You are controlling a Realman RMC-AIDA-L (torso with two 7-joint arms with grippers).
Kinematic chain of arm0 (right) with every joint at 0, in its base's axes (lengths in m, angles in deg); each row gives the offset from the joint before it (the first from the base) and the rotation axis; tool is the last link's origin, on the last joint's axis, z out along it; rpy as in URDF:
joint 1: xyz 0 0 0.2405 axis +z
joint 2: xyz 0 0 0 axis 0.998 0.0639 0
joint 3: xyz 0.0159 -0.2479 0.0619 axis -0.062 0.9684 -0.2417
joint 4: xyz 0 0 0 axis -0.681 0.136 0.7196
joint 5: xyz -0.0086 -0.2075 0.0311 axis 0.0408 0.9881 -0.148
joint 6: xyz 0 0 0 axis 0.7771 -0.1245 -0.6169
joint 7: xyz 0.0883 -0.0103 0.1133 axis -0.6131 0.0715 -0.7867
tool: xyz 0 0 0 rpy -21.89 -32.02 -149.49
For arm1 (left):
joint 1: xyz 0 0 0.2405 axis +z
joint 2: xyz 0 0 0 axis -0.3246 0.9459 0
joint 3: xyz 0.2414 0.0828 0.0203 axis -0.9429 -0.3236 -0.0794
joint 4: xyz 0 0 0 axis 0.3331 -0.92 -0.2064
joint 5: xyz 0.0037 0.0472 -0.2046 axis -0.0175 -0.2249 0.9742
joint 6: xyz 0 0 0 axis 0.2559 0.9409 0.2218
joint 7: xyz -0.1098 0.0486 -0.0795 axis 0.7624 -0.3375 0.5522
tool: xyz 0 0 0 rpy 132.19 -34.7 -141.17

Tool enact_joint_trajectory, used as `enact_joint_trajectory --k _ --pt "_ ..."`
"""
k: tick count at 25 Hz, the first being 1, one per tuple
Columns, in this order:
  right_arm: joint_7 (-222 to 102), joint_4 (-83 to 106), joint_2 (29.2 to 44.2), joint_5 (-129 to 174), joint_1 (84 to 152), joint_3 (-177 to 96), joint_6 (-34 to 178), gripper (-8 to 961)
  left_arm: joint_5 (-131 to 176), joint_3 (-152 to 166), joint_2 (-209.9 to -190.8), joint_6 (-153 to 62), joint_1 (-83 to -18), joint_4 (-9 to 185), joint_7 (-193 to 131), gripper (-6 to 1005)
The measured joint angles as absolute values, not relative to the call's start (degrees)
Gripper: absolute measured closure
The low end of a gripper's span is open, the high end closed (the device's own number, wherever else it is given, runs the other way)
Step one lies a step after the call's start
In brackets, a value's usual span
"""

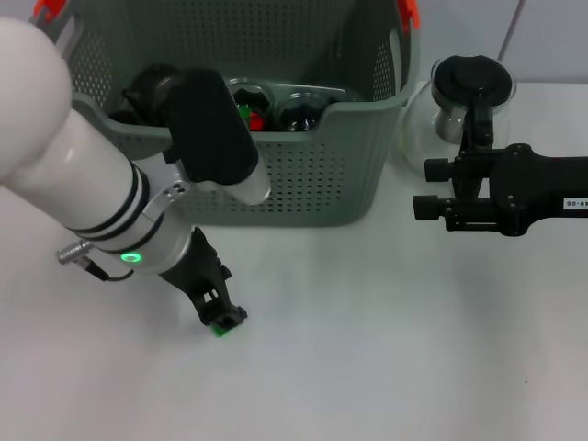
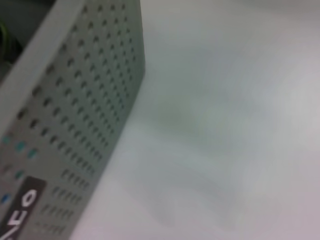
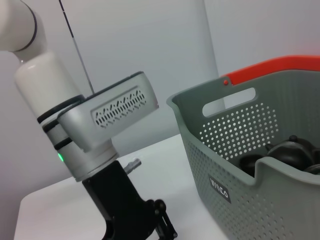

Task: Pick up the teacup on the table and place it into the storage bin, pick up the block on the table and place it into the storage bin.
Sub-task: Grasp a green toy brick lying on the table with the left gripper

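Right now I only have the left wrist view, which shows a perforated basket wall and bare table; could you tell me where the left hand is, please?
Observer: The left hand is down at the table, in front of the near wall of the storage bin.
Operator: Is the block anywhere near it?
Observer: A small green object shows right at its tip; I cannot tell whether it is gripped.
Operator: And where is the other arm?
Observer: The right hand hovers open to the right of the bin, in front of a glass pot.
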State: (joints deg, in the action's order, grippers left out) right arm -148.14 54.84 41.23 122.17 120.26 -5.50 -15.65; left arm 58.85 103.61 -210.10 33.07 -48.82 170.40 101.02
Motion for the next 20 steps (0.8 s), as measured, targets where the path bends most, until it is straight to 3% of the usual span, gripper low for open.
enact_joint_trajectory --k 8,20 --pt "-148.1 54.7 41.23 122.2 120.3 -5.5 -15.7 277 56.0 98.8 -209.96 31.9 -49.4 168.9 106.4 371" --pt "-148.1 54.7 41.23 122.2 119.9 -5.5 -15.8 276 53.4 96.4 -210.01 29.4 -50.5 165.1 107.8 386"
